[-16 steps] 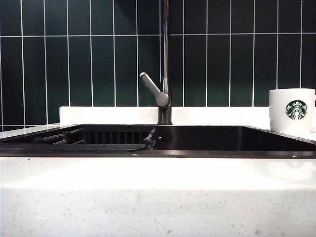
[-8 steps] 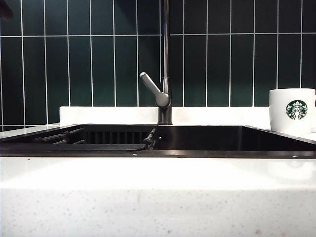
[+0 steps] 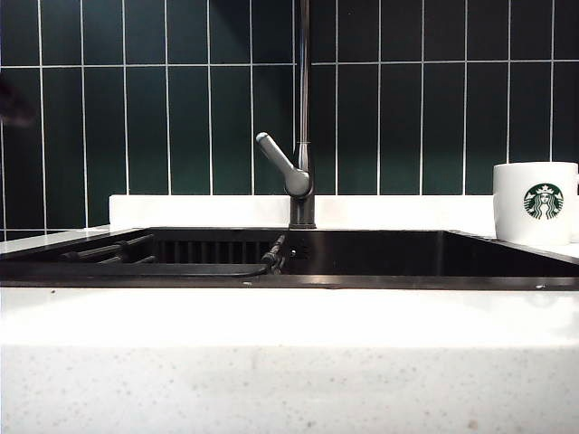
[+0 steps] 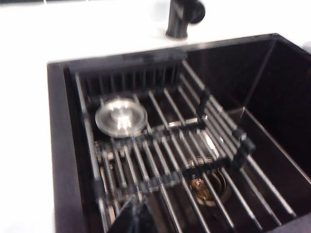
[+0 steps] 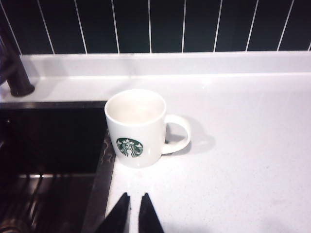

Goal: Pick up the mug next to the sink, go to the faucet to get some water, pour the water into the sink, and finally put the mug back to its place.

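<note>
Mug point(image 5: 137, 128) is the task object, but entries run largest first; white speckled countertop point(image 3: 289, 362) fills the lower half of the exterior view, with dark green wall tiles point(image 3: 136, 117) across the top; black sink point(image 3: 380, 253) sits recessed in the counter, mid-frame, its rim a thin dark band; metal rack point(image 4: 165, 160) lies across the basin in the left wrist view, with a round silver drain plug point(image 4: 120, 116) resting on it and the drain opening point(image 4: 204, 187) visible beneath the bars; dark-grey faucet point(image 3: 303, 117) rises at centre behind the sink, lever handle angled up toward the left; white Starbucks mug stands upright on the counter at the right edge of the exterior view, just beside the sink's right rim, logo facing the camera, handle pointing away from the basin, interior looks empty; left gripper point(image 4: 135, 219) hangs above the rack, fingertips pressed together, holding nothing, view blurred; right gripper point(image 5: 130, 213) hovers over the counter near the mug, apart from it, fingers point(image 5: 147, 213) narrowly parted, holding nothing.
</note>
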